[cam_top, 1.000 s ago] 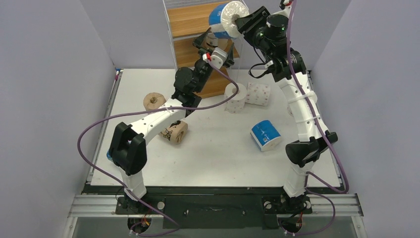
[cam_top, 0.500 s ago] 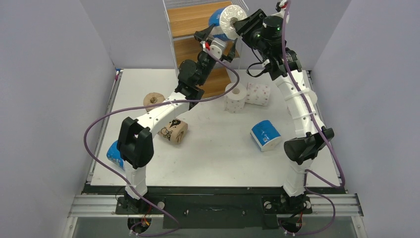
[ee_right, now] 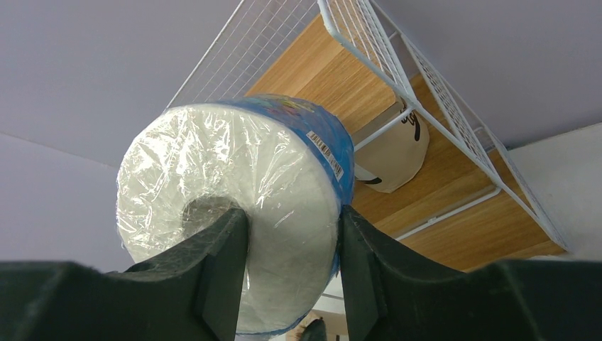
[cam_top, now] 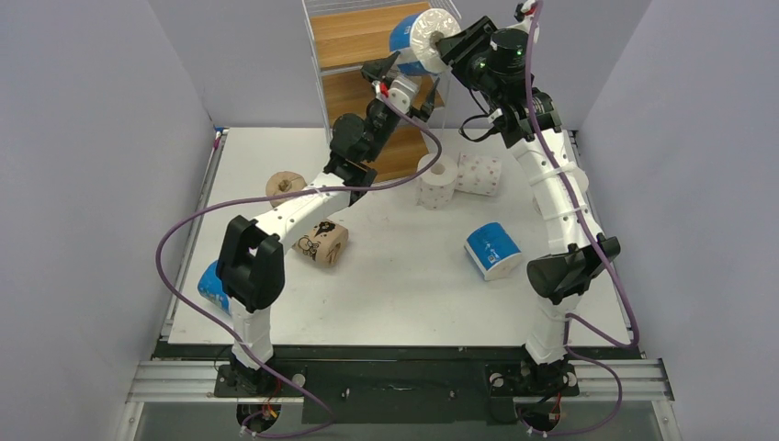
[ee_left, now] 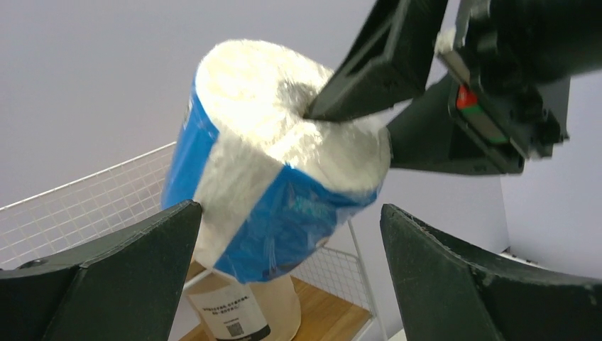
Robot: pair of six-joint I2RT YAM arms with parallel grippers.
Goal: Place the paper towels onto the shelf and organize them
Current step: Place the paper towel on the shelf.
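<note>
My right gripper (cam_top: 443,40) is shut on a blue-wrapped paper towel roll (cam_top: 415,39), one finger in its core and one on its outer side, and holds it high in front of the shelf's (cam_top: 354,41) top board. The same grip shows in the right wrist view (ee_right: 291,220) on the roll (ee_right: 234,206). My left gripper (cam_top: 401,79) is open just below that roll, its fingers either side of the roll (ee_left: 277,170) without touching it. A tan roll (ee_right: 392,153) stands on a lower shelf board.
On the table lie a tan roll standing (cam_top: 286,186), a tan roll on its side (cam_top: 321,243), two white rolls (cam_top: 436,181) (cam_top: 479,174), a blue roll (cam_top: 492,250), and a blue roll (cam_top: 212,285) at the left edge behind my left arm.
My left arm has shifted slightly, staying just under the held blue roll. My right gripper has kept the roll and shifted slightly.
</note>
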